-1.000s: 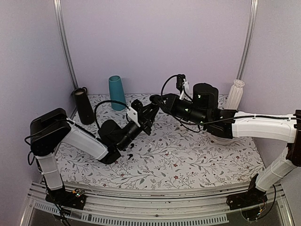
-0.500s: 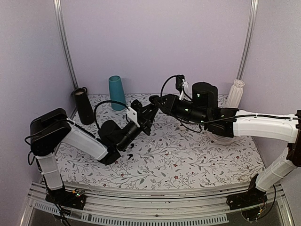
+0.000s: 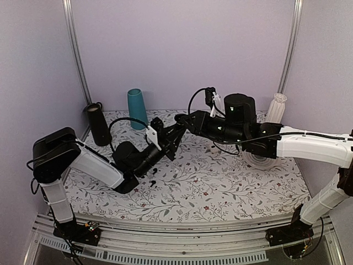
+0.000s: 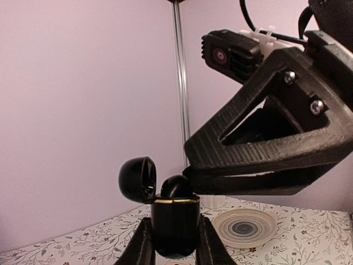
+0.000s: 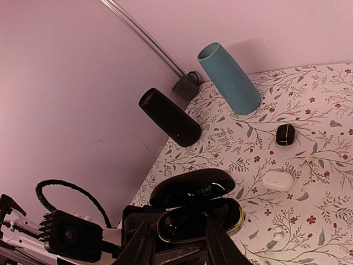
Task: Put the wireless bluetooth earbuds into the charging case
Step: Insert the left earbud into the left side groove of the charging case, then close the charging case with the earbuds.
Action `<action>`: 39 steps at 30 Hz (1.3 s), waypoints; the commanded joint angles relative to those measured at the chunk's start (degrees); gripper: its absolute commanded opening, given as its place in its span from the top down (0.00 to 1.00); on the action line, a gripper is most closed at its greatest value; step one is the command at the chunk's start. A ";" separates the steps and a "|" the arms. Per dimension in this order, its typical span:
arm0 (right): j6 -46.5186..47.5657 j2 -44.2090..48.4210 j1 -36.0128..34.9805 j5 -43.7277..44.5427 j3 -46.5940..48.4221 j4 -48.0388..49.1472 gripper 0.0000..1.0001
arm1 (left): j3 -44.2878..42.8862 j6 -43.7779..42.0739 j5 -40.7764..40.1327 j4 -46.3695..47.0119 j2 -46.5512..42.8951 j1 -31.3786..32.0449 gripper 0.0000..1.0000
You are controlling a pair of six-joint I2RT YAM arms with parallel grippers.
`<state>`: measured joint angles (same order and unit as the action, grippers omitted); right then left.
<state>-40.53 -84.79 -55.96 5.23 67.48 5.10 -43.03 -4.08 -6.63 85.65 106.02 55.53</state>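
Observation:
My left gripper (image 4: 175,232) is shut on the charging case (image 4: 175,221), a glossy black case with a gold rim, and holds it upright above the table with its lid (image 4: 138,179) swung open. A black earbud (image 4: 176,187) sticks head-up out of the case. My right gripper (image 5: 179,226) is directly over the open case (image 5: 231,218), its fingers (image 5: 140,245) opening round the earbud. In the top view the two grippers meet, left (image 3: 165,137) and right (image 3: 180,118). A tiny black thing (image 3: 153,180) lies on the table below the left arm.
A teal cylinder (image 3: 137,109) and a black cylinder (image 3: 99,124) stand at the back left. A small squarer black case (image 5: 285,134) and a white case (image 5: 277,180) lie on the floral table (image 3: 220,187). A round coaster (image 4: 244,227) and a white ribbed vase (image 3: 276,109) are at the right.
Both grippers have stayed almost in place. The right gripper has stayed pressed at the case opening.

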 commanded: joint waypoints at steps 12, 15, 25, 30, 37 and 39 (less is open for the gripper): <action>4.85 9.51 3.11 -1.51 -4.00 -0.75 0.57 | 3.96 11.40 14.34 2.88 -7.97 -3.78 1.00; 5.67 10.90 4.91 -3.62 -5.23 -0.52 0.55 | 4.00 15.62 18.25 2.45 -9.12 -5.20 1.00; 12.16 10.89 10.07 -16.91 -5.77 2.48 0.52 | 2.56 26.93 32.80 1.71 -12.50 -7.53 1.00; 13.94 9.06 11.40 -23.00 -5.13 4.23 0.51 | 2.77 30.68 36.96 2.83 -14.15 -7.70 1.00; 16.23 3.19 11.68 -36.23 -0.75 4.91 0.51 | 2.77 33.21 39.82 2.20 -15.47 -7.87 1.00; 16.66 1.89 11.62 -38.82 -0.03 5.11 0.51 | 2.62 33.81 40.05 2.16 -15.42 -7.89 1.00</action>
<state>-26.26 -80.55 -44.51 -24.16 64.42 8.27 -39.42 27.35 31.00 85.58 91.94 48.42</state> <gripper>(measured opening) 0.490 0.212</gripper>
